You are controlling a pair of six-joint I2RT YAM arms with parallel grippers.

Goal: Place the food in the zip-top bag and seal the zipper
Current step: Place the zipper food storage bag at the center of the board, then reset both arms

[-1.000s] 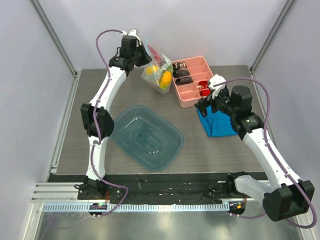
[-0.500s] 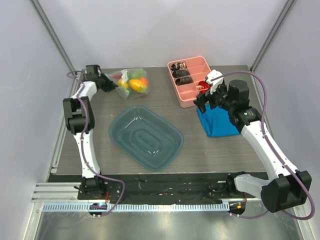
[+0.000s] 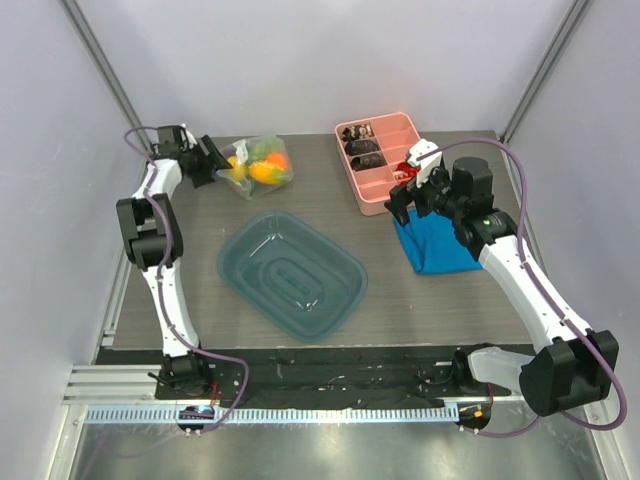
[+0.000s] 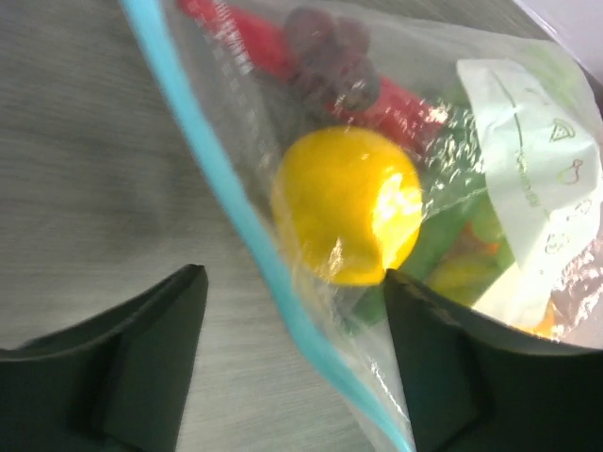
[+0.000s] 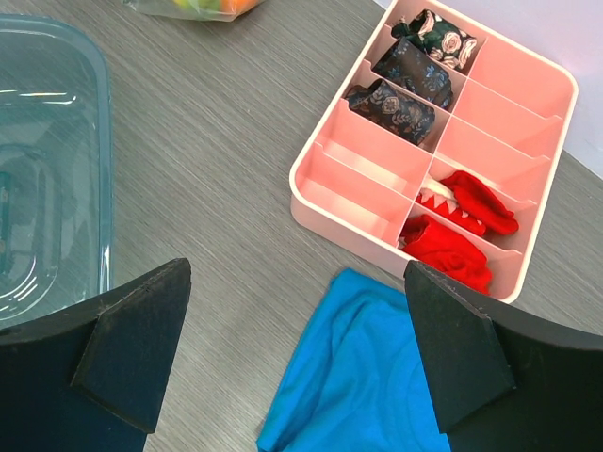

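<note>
Left fingers (image 4: 141, 358), parted and empty, straddle the zipper (image 4: 224, 179) of the zip-top bag (image 4: 452, 188); retreat straight back without snagging it. Right fingers (image 5: 132, 348), well apart from the bag, gape empty.

Crinkly, glossy clear plastic makes the zip-top bag (image 4: 443, 122); the table (image 4: 85, 169) is matt, wood-grained grey.

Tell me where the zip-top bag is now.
In the top view, the zip-top bag lies at far left, beside the left gripper, beyond the teal tray.
</note>
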